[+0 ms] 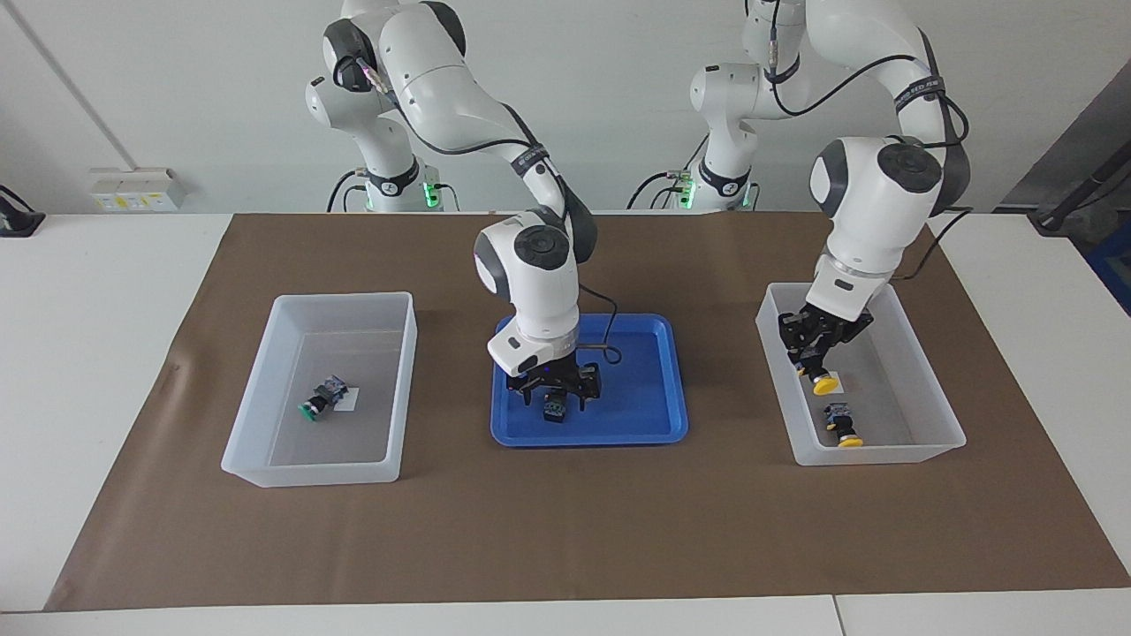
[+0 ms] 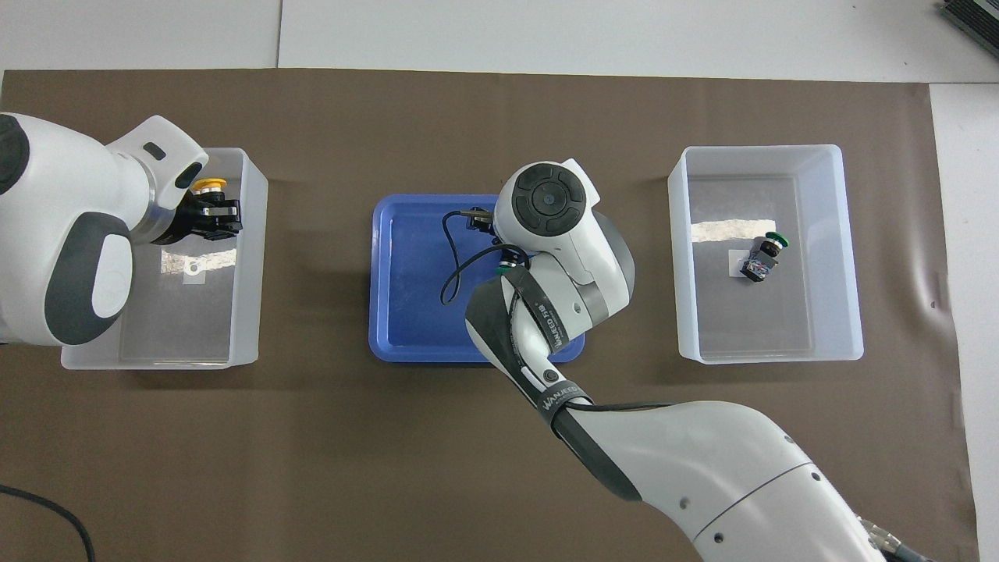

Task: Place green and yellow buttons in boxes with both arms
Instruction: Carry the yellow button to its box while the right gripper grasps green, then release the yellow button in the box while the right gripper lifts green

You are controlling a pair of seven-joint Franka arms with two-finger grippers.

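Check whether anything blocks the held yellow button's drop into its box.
Nothing visible does. The left gripper holds the yellow button over the box at the left arm's end. Another yellow button lies beside the drop spot.

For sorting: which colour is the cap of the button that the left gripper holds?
Yellow cap, clearest in the facing view, over the box.

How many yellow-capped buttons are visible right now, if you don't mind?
2: one yellow button held by the left gripper over the box, the other button lying in that box.
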